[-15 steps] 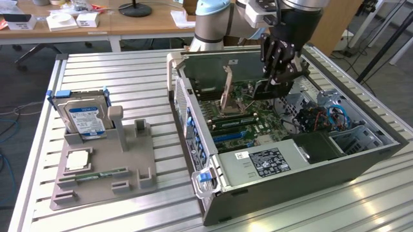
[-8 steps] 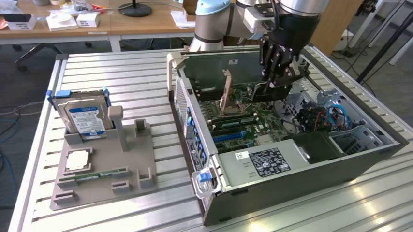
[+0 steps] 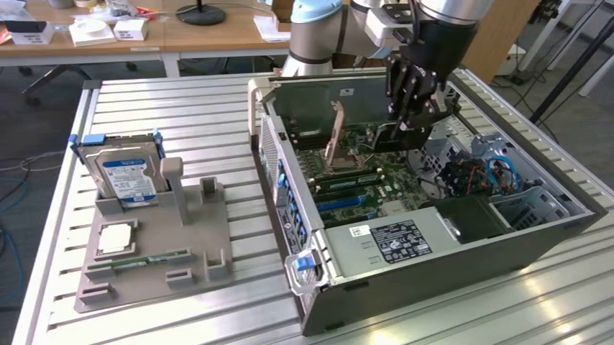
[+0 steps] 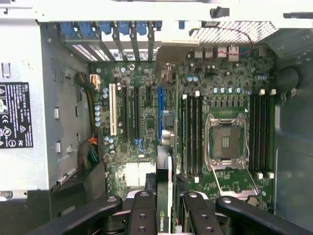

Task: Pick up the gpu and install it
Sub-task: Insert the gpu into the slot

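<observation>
Gripper pinching the gpu edge-on, held above the motherboard inside the open computer case, on the desk

The ribbed metal table carries an open computer case and a grey parts stand.

Ribbed metal table w/ dull sheen, matt grey plastic holder, matt metal PC case, matt black gpu
</observation>
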Controlling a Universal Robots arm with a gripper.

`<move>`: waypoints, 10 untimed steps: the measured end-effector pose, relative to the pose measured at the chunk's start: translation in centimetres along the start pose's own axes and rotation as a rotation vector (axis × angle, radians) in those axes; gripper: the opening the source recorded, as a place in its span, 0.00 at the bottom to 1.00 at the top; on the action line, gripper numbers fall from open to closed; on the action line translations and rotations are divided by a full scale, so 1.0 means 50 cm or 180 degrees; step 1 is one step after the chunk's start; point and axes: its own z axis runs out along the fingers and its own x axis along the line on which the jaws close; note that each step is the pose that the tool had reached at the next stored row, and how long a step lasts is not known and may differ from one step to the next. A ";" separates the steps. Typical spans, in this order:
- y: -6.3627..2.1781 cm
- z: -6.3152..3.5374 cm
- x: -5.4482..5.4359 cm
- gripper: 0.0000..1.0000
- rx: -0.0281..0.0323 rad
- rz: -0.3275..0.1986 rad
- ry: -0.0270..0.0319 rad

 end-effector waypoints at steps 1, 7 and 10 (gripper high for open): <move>0.000 0.000 0.000 0.26 -0.0002 0.0000 0.0000; 0.000 0.012 0.000 0.26 -0.0002 0.0000 -0.0006; 0.000 0.023 0.001 0.26 -0.0002 0.0000 -0.0012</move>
